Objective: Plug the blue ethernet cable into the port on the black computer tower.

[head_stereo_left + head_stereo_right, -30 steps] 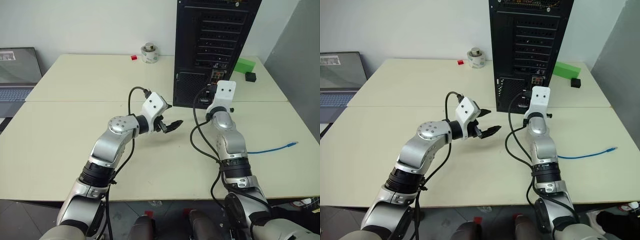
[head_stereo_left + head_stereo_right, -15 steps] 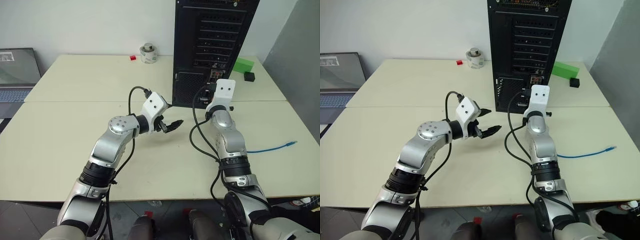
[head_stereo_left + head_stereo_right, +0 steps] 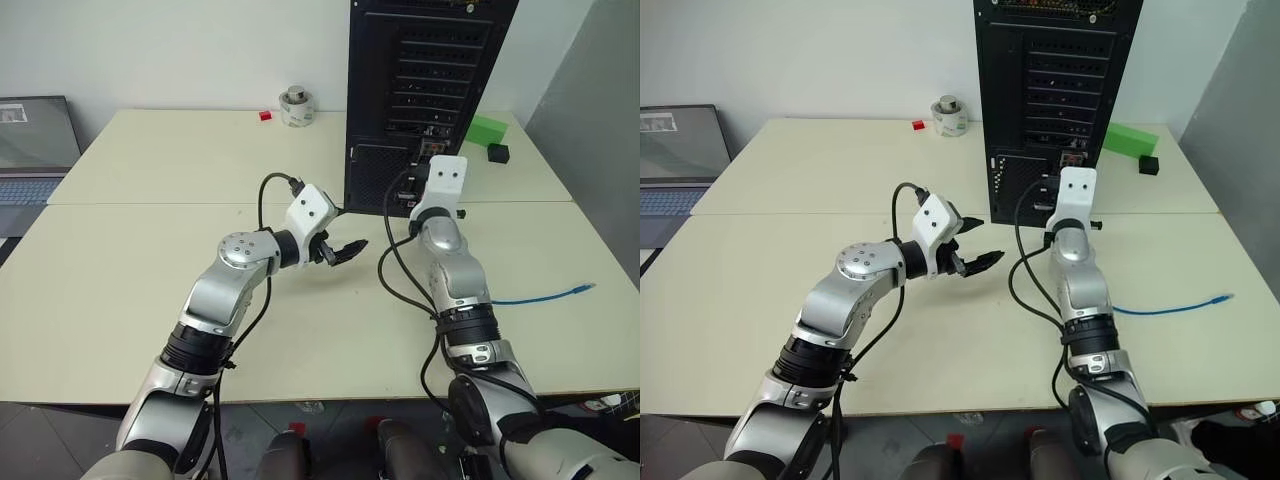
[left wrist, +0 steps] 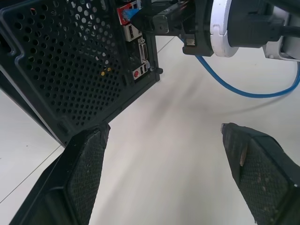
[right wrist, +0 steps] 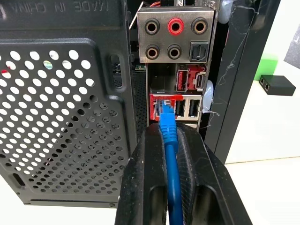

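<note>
At the tower's point(image 5: 70, 117) connector strip, the right gripper point(image 5: 171, 140) pinches the cable point(image 5: 169, 154), its plug at the port point(image 5: 161, 107). The plug looks seated, and next the gripper needs to let go. The left gripper point(image 4: 164, 154) hangs wide open, empty.

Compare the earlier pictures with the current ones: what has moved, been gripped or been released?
Nothing visibly changed. The right gripper stays shut on the thin bright-blue ethernet cable, its plug at the port of the tall black metal computer tower. The left gripper stays open.
</note>
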Controlling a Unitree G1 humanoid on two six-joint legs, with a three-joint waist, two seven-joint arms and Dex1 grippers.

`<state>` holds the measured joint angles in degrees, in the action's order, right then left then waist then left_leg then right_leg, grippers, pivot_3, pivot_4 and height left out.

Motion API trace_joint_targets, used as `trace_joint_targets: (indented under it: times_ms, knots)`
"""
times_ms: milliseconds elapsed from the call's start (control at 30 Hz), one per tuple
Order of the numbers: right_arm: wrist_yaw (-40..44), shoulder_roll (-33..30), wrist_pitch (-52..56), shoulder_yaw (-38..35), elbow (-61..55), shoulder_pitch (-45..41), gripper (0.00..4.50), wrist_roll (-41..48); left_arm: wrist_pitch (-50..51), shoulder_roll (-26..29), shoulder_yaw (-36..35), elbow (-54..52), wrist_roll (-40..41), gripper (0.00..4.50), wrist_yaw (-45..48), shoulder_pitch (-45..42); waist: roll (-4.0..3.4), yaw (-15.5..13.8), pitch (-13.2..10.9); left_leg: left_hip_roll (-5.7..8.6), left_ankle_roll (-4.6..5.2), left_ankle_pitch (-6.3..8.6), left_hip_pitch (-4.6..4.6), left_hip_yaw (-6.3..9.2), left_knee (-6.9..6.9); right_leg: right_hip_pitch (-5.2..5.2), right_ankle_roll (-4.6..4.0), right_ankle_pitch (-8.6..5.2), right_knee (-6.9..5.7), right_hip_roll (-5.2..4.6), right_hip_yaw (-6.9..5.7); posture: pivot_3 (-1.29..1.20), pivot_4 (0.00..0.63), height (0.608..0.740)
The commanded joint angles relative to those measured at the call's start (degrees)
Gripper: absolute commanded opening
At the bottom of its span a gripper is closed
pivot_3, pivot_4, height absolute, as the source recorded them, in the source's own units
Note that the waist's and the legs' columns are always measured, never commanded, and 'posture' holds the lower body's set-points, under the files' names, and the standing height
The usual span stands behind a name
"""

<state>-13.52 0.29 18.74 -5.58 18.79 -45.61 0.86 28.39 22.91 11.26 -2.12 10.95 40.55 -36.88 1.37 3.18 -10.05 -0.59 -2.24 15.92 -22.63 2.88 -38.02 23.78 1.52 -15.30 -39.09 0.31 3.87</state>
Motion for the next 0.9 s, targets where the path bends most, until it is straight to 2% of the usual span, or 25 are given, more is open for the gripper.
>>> trace_joint_targets:
  times_ms: [33,333,800,867,900]
  knots:
    - [-1.5,0.5,-0.4,-0.1,-1.5,-2.9,0.03,-0.6,-0.7,-0.2,-0.9,-1.0,-0.3,4.04,-0.3,-0.8,0.0,0.0,0.0,0.0,0.0,0.0,0.0,0.0,0.0,0.0,0.0,0.0,0.0,0.0,0.0,0.0,0.15,0.74]
    - [-2.0,1.2,-1.5,0.1,2.1,-5.7,0.03,-0.3,-0.4,-0.5,-0.6,-1.4,-0.3,4.04,-0.3,-0.5,0.0,0.2,0.0,0.0,0.0,0.0,0.01,-0.03,-0.01,0.02,0.0,0.0,-0.02,0.0,0.03,0.0,0.15,0.74]
    - [0.2,0.9,-2.2,-0.3,3.2,-3.9,0.03,0.9,-0.3,-0.5,-0.7,-1.6,-0.8,4.04,-0.4,-0.1,0.0,0.3,0.0,-0.02,0.0,0.0,0.05,-0.06,-0.03,0.02,-0.02,0.02,-0.09,0.01,0.07,0.0,0.15,0.74]
    - [0.3,0.9,-2.3,-0.5,3.2,-3.8,0.73,1.1,-0.4,-0.5,-0.7,-1.5,-0.9,4.04,-0.4,-0.1,0.0,0.3,0.0,-0.02,0.0,0.0,0.06,-0.06,-0.03,0.02,-0.02,0.03,-0.09,0.01,0.07,0.0,0.15,0.74]
    - [0.3,0.9,-2.3,-0.7,3.0,-3.7,0.88,1.2,-0.3,-0.5,-0.7,-1.6,-1.0,4.04,-0.5,-0.1,0.0,0.3,0.0,-0.02,0.0,0.0,0.05,-0.06,-0.03,0.02,-0.02,0.03,-0.09,0.01,0.07,0.0,0.15,0.74]
